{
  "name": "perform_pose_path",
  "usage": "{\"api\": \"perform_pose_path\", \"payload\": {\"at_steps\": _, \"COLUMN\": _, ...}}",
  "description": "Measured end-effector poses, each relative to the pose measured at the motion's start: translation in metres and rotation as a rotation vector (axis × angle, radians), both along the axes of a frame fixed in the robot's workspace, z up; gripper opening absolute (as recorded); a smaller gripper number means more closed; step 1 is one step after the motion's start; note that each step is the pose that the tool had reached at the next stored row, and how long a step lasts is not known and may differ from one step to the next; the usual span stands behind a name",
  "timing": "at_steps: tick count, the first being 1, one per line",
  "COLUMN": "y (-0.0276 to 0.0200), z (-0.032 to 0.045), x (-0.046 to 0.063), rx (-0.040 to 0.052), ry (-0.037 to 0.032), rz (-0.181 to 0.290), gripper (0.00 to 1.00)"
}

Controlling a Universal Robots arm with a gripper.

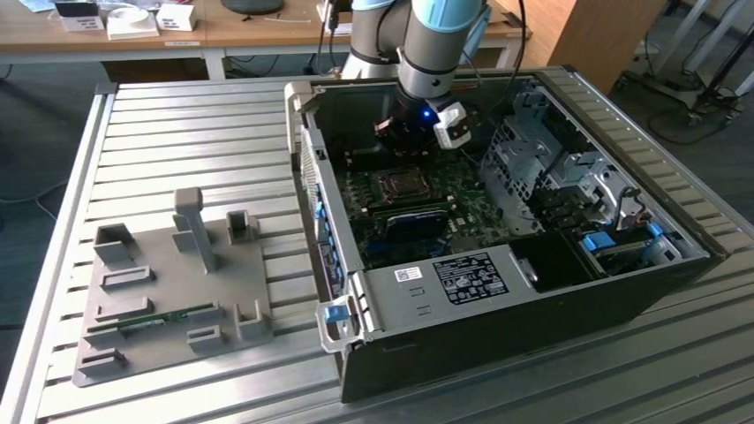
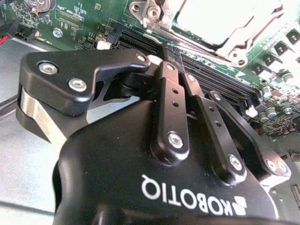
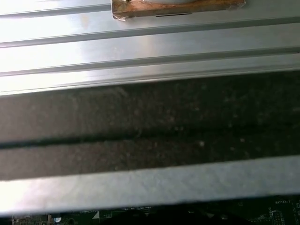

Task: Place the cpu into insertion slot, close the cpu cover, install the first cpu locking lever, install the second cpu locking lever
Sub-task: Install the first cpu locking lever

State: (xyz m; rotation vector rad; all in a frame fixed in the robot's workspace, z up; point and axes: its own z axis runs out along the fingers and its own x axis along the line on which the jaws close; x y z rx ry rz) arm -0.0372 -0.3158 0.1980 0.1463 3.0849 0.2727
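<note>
Silver cpu sits in the insertion slot, just on the near side of the pincer. Pincer closed, gripping nothing.

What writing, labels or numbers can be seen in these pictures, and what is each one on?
End effector: white maker's logo on its black body, upside down in the second wrist view; a brand mark, not spelled out here.
Large printed label in the exterior view: print too small to read.
Small white sticker beside it: too small to read.
Motherboard: tiny white markings, too small to read.
</note>
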Motion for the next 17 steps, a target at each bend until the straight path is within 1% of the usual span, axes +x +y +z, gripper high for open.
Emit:
{"api": "perform_pose_path", "payload": {"at_steps": 7, "y": 0.0000, "z": -0.0002, "x": 0.0001, "rx": -0.0017, "ry": -0.0001, "rz": 0.000, "gripper": 0.11}}
{"api": "perform_pose_path", "payload": {"at_steps": 15, "y": 0.0000, "z": -0.0001, "x": 0.0003, "rx": -0.0139, "ry": 0.0000, "rz": 0.000, "gripper": 0.11}}
{"api": "perform_pose_path", "payload": {"at_steps": 17, "y": -0.0001, "z": -0.0001, "x": 0.0003, "rx": -0.0143, "ry": 0.0000, "rz": 0.000, "gripper": 0.11}}
